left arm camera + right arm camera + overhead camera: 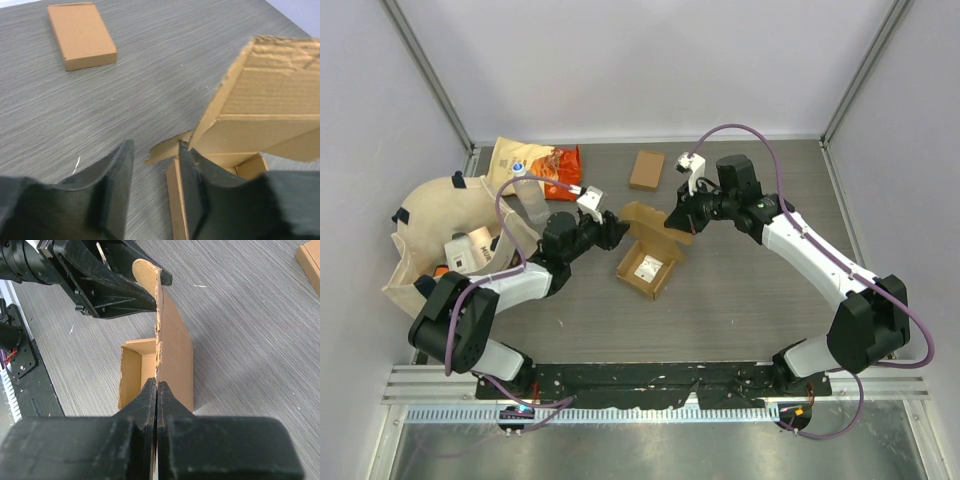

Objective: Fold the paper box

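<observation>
Paper box (pixel 648 266) sits half-open, its lid (pixel 175 355) upright, pinched by the right claw (pixel 156 383), left claw (pixel 156 146) half-spread beside it.

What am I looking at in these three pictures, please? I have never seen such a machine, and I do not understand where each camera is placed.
Two robot arms stand at a table. One picture looks down from above; the other two come from cameras on the wrists. The right gripper pinches the raised lid of a half-folded paper box. The left gripper, jaws apart, is at its tab. A closed box, a snack bag and a cloth bag also lie there.
</observation>
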